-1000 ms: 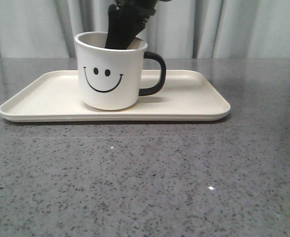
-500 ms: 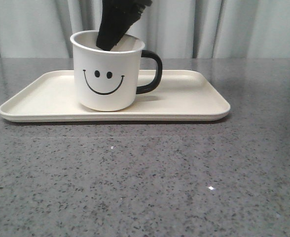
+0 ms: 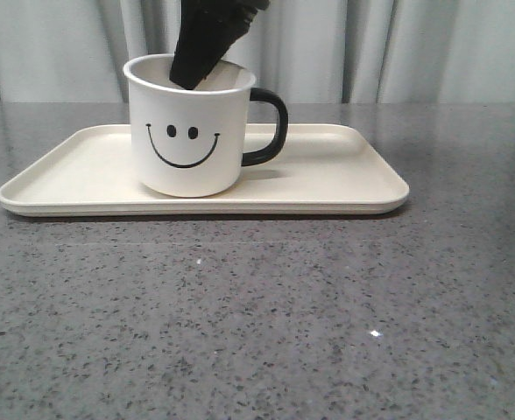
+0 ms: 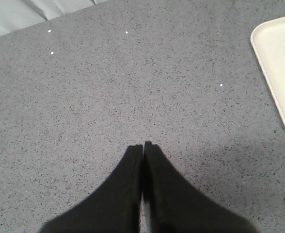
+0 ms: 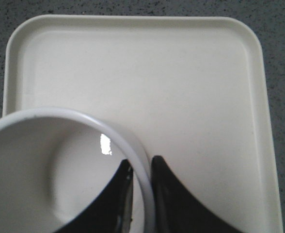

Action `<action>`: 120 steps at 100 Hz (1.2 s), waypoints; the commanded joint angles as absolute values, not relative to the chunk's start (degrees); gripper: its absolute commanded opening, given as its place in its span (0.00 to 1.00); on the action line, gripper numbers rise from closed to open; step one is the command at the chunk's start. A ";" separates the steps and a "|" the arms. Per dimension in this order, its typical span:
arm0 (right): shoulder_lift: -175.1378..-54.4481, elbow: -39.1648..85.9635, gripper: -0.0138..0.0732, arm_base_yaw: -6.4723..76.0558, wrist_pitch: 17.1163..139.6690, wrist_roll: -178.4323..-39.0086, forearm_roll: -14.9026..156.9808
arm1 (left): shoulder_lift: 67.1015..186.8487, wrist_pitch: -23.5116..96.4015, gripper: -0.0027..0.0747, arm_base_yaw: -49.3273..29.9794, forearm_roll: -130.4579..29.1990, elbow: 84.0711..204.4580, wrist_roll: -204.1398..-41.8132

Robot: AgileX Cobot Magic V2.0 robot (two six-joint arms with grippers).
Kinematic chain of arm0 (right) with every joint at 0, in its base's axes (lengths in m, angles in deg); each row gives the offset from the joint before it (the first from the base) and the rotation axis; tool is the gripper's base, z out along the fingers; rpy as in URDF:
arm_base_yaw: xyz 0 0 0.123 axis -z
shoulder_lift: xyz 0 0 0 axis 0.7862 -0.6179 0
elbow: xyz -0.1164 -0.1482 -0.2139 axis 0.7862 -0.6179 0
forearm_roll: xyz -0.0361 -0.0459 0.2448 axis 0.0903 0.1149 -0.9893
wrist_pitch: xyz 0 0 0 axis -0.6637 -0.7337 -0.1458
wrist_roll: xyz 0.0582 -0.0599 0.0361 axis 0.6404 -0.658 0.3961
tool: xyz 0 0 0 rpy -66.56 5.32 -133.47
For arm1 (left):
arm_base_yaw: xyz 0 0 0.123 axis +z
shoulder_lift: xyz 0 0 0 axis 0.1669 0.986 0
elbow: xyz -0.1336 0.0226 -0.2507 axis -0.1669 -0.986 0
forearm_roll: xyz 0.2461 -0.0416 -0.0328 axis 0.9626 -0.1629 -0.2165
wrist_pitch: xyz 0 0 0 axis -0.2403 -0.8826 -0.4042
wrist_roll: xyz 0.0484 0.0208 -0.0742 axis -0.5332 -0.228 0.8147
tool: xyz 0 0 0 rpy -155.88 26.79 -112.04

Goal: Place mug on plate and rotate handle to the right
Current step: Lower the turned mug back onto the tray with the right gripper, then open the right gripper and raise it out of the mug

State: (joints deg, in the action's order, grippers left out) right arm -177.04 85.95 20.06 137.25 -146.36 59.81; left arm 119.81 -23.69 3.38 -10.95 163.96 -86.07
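Look at the front view and you see the mug (image 3: pixel 190 127) standing upright on the plate (image 3: pixel 345 171), left of the plate's middle, its smiley face turned toward the camera and its handle (image 3: pixel 271 127) pointing to the right. The plate lies flat on the grey speckled table (image 3: pixel 257 315), its long side running across the view. Your right tool (image 5: pixel 141 167) comes down from above at the mug's back rim: in the right wrist view one finger sits inside the mug and the other outside it, with the white wall pinched between them, so the tool is closed down onto the rim and has hold of the mug. In the front view you see only its dark body (image 3: pixel 207 39) dipping into the mouth of the mug. The mug's base appears to rest on the plate's surface, though you cannot confirm full contact from these views. Your left tool (image 4: pixel 143 148) hangs over bare table, well apart from the mug, with only a corner of the plate (image 4: pixel 278 63) showing in its wrist view; its two fingers are pressed together with nothing between them.
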 commanded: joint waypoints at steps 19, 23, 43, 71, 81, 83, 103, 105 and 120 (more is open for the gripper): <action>-172.29 91.90 0.30 20.01 141.67 -146.25 57.43 | 119.54 -21.64 0.01 3.44 -10.56 165.22 -85.29; -172.19 92.43 0.30 20.01 141.87 -146.25 57.43 | 119.54 -21.64 0.01 3.44 -10.56 165.22 -85.29; -170.81 95.31 0.30 20.06 141.98 -143.63 57.43 | 119.54 -21.64 0.01 3.44 -10.56 165.22 -85.29; -164.26 98.81 0.30 23.14 137.75 -135.35 57.50 | 119.54 -21.17 0.01 3.44 -10.56 165.22 -85.29; -160.74 98.81 0.30 26.57 134.80 -131.55 57.44 | 119.54 -19.88 0.01 3.44 -10.56 165.22 -85.29; -159.95 98.81 0.30 27.46 134.43 -130.64 57.37 | 119.54 -19.75 0.01 3.44 -10.56 165.22 -85.29; -152.86 98.81 0.30 37.95 133.29 -126.47 54.18 | 119.54 -18.62 0.01 3.44 -10.56 165.22 -85.29; -152.19 98.81 0.30 39.07 133.29 -126.21 53.71 | 119.54 -18.43 0.01 3.44 -10.56 165.22 -85.29; -147.57 98.81 0.30 46.58 133.18 -125.66 50.38 | 119.54 -18.00 0.01 3.44 -10.56 165.22 -85.29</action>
State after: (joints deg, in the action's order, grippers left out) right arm -152.56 97.27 42.60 136.92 -126.29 54.53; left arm 119.81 -22.34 3.38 -10.95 163.96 -86.07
